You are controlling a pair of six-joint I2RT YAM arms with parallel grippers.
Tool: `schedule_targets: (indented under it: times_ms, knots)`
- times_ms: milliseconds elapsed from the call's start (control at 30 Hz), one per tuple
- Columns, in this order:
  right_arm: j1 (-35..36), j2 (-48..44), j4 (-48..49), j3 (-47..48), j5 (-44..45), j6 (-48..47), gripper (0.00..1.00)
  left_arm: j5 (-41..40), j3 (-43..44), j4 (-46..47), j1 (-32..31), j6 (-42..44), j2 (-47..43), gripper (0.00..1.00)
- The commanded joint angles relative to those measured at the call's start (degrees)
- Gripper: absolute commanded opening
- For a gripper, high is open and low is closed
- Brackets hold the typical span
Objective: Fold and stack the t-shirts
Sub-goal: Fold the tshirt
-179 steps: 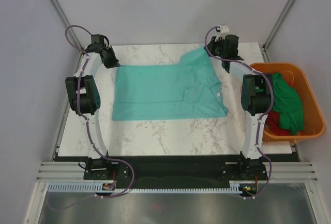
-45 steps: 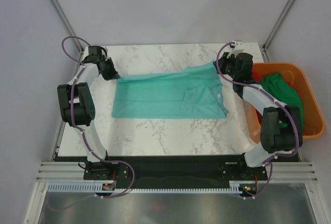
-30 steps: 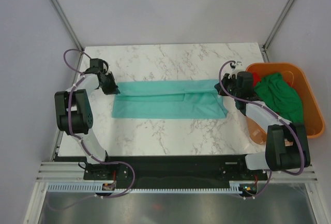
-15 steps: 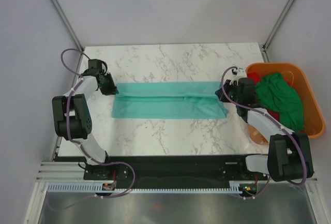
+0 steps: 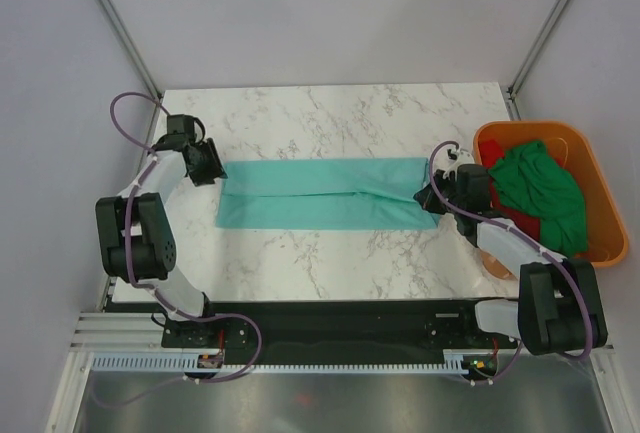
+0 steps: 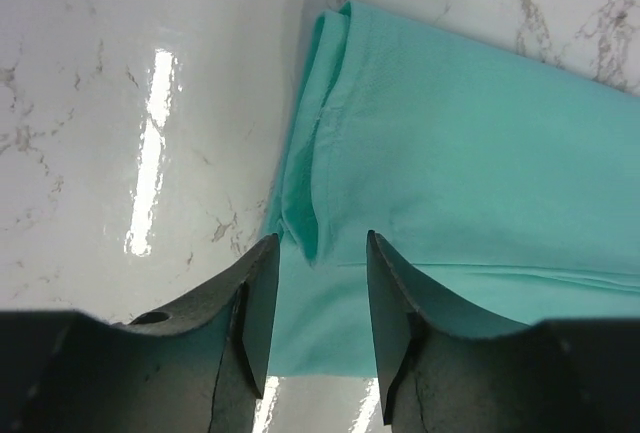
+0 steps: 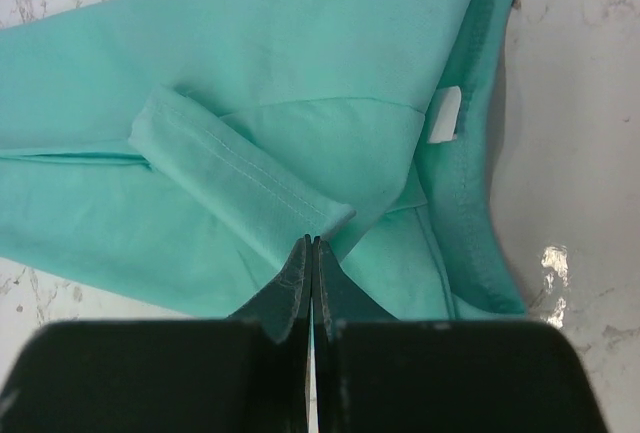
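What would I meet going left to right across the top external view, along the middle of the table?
The left gripper → teal t-shirt → right gripper → orange tub, holding a dark green shirt and a red shirt.

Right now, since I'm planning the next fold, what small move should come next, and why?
Probably open the right tool and lift it off. The teal t-shirt already lies folded into a flat strip, the left tool is open, and only the right one looks pinched on the sleeve fold.
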Motion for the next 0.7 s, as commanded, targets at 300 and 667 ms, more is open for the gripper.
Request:
schedule_targets:
  times_ms: [300, 667]
  knots:
    - [0.37, -1.38, -10.86, 4.54, 5.24, 0.27, 0.26, 10.31, 0.01, 2.04, -1.67, -3.37, 3.86, 0.5]
    - [1.51, 3.96, -14.75, 14.55, 1.57, -3.68, 0.4, 4.16, 3.79, 0.46, -1.59, -3.99, 5.19, 0.57]
